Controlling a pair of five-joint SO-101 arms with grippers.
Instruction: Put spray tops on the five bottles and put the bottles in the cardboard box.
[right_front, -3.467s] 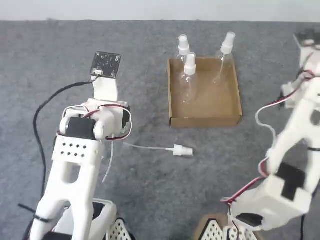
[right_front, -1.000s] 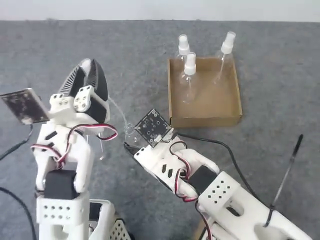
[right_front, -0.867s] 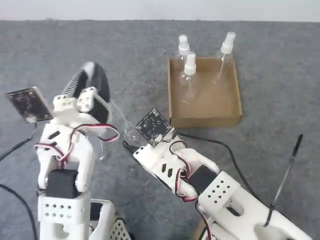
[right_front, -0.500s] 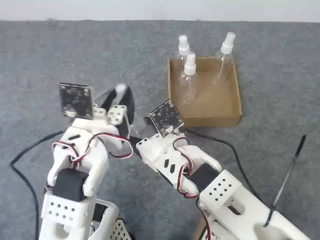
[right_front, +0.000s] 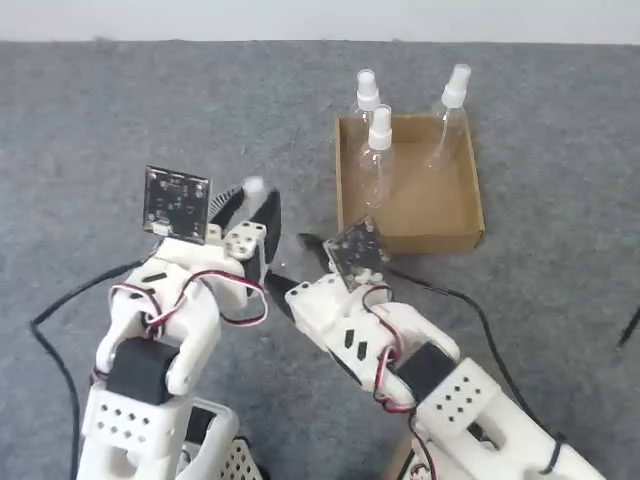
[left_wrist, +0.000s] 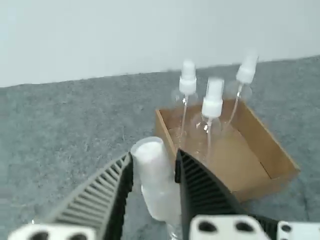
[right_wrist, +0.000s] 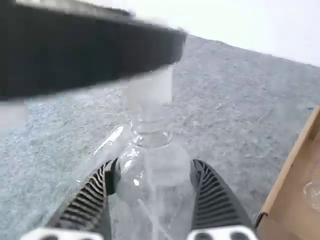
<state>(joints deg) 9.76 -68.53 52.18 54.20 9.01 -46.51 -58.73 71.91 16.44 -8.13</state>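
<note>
My left gripper (left_wrist: 153, 159) is opening around the spray top (left_wrist: 151, 175) at the bottle (right_wrist: 150, 167) neck. My right gripper (right_wrist: 155, 174) clamps that bottle's body.

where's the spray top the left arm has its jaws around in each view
High view: spray top left of centre, between the left arm's black jaws, left of the box.
Left wrist view: spray top between that arm's own jaws, nearer than the box.
Right wrist view: spray top, a white blur just above the bottle.
Shared landmark: cardboard box.
</note>
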